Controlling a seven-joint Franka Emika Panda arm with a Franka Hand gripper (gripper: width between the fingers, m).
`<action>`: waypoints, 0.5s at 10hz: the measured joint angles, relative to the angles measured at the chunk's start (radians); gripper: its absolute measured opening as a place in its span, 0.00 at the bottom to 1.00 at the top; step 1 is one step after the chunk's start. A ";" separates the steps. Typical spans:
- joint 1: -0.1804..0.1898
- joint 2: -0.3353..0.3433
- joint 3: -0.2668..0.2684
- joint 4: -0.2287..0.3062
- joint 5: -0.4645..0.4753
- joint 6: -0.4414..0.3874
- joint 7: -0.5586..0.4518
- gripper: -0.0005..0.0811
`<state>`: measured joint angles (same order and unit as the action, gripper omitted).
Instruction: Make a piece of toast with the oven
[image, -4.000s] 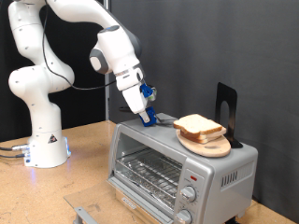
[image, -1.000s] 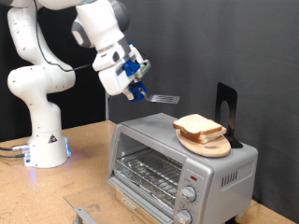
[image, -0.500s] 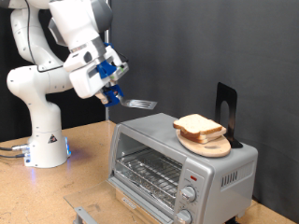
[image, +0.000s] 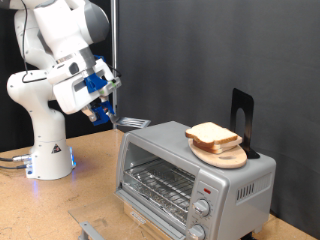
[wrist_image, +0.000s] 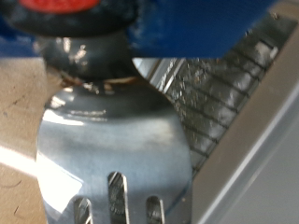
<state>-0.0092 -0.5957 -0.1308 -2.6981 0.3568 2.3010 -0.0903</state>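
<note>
Worktop (image: 100, 190): wooden, carrying the oven.
Oven (image: 190, 175): silver, door open, at exterior view's right.
Gripper (image: 105, 112): raised off oven's left corner, fingers clamped on spatula handle.
Spatula (wrist_image: 112, 159): slotted metal blade, bare.
Two slices of bread (image: 212, 134): stacked on round board (image: 225, 155) atop oven.

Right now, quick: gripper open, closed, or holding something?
Gripper: shut on the spatula, held off the oven's left end in the exterior view. The blade carries no toast.
</note>
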 joint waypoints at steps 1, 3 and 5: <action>-0.002 0.010 0.000 0.004 -0.016 -0.012 -0.006 0.61; -0.001 0.011 0.002 0.002 -0.012 -0.009 -0.005 0.61; 0.000 0.027 0.026 0.009 -0.015 -0.006 0.001 0.61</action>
<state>-0.0094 -0.5687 -0.1053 -2.6894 0.3422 2.2947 -0.0895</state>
